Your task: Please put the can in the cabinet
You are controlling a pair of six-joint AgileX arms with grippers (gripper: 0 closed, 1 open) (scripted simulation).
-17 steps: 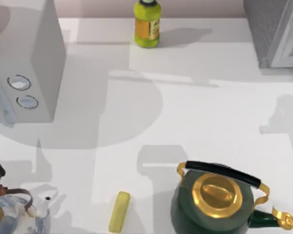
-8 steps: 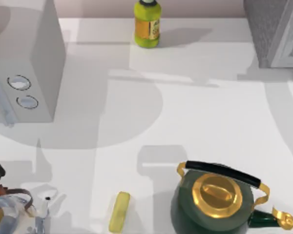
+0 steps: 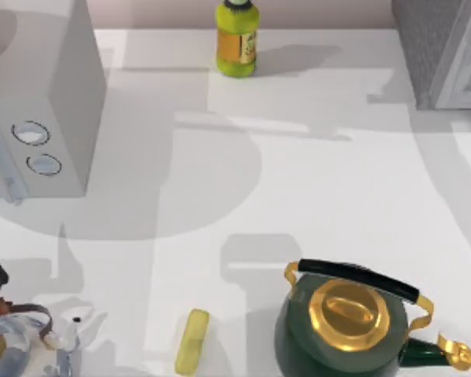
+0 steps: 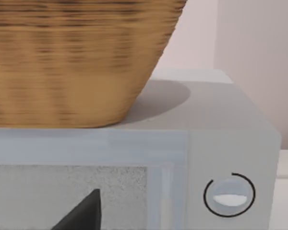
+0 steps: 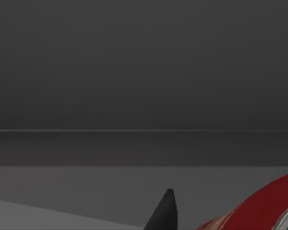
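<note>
Right wrist view is dark: the can (image 5: 266, 206) sits right beside one right fingertip (image 5: 164, 211), grip can't tell; cabinet (image 3: 443, 51) at bench's far right, so right arm is nearer, left parked by white box (image 4: 230, 143).

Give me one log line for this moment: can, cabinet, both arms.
can: red, beside right claw finger, grey dim interior ahead | cabinet: table's far right | left arm: facing white box
</note>
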